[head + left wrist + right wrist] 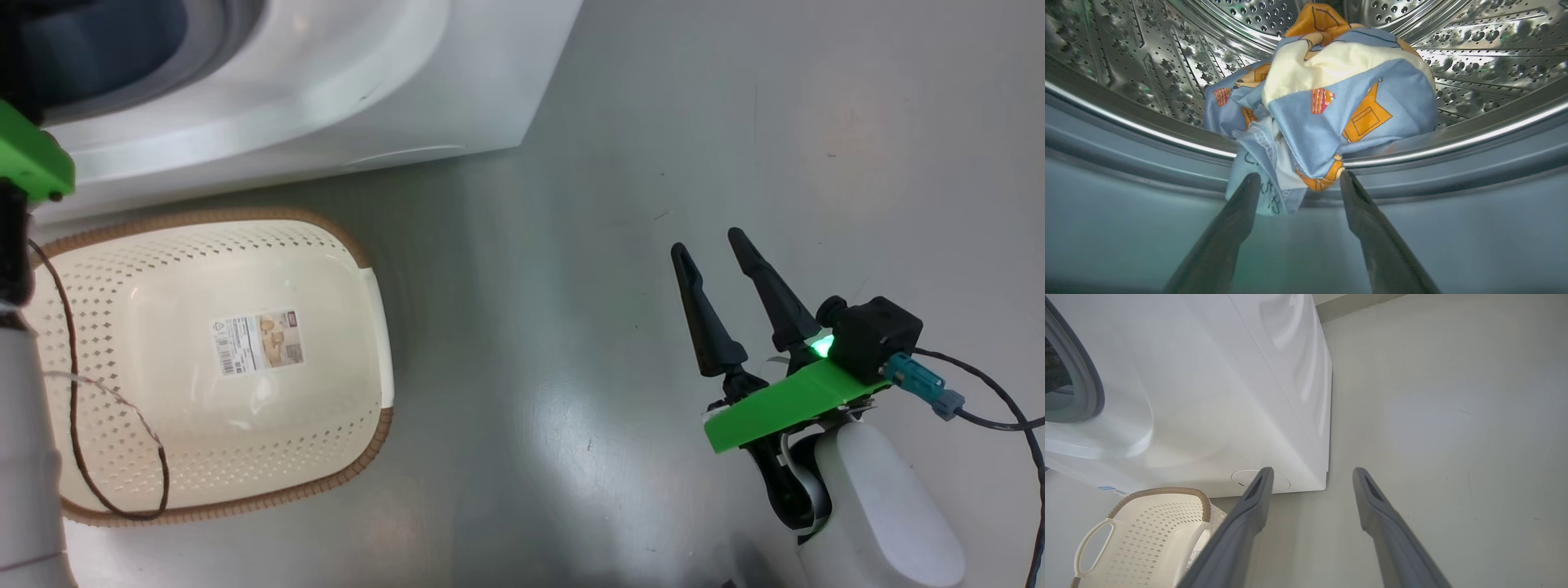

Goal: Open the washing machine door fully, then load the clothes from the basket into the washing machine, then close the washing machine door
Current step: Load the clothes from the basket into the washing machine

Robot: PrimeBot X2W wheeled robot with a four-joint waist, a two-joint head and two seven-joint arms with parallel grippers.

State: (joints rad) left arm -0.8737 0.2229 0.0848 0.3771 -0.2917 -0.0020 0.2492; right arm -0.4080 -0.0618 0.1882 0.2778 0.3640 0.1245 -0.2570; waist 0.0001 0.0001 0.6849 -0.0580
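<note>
Clothes [1331,94] sit inside the drum [1474,41] at upper centre, one flap draped over the gasket [1126,171], left gripper [1299,174] spread empty just below, in the head view right gripper [706,241] open, idle at lower right, basket [326,261] empty lower left; closing the door remains.

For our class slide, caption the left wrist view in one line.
Open left gripper before the clothes, lying in the washing machine drum, one corner hanging over its lip.

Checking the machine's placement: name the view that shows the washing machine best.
Right wrist view: the washing machine shows its front, side and round flap. Head view catches its lower front; left wrist view looks into its drum.
</note>
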